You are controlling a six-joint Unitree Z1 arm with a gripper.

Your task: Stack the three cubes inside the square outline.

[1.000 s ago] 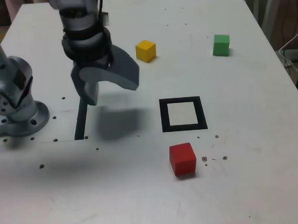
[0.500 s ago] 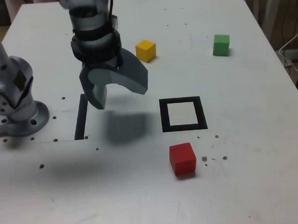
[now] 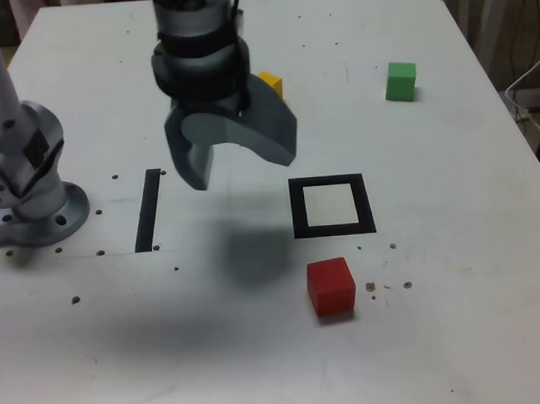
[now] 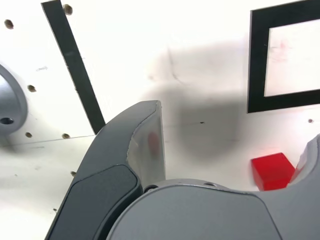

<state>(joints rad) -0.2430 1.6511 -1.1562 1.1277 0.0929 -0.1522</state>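
Wide-open gripper hangs over the table, left of the black square

From where I'm standing, the gripper (image 3: 242, 169) has its two curved fingers spread wide, with air between them. It hangs above the white table (image 3: 475, 309), off to the exterior view's left of the black square (image 3: 368, 206), and throws a soft, blurry shadow (image 3: 259, 252) onto the tabletop near the square's left side.

All three blocks sit outside that square. The red block (image 3: 331, 287) lies just beyond its near edge, lower than the gripper in the exterior view and to its right. In the wrist view, one finger partly covers that red block, though the finger is up in the air over the table.

The yellow block (image 3: 273, 82) sits on the far side of the square and toward the exterior view's left, partly hidden behind the gripper. The green block (image 3: 400, 81) is on the far side too, but over to the right, well apart from the fingers.

To the exterior view's left of the square runs a straight black strip (image 3: 148, 210), and past that stands the arm's round grey base (image 3: 45, 223).
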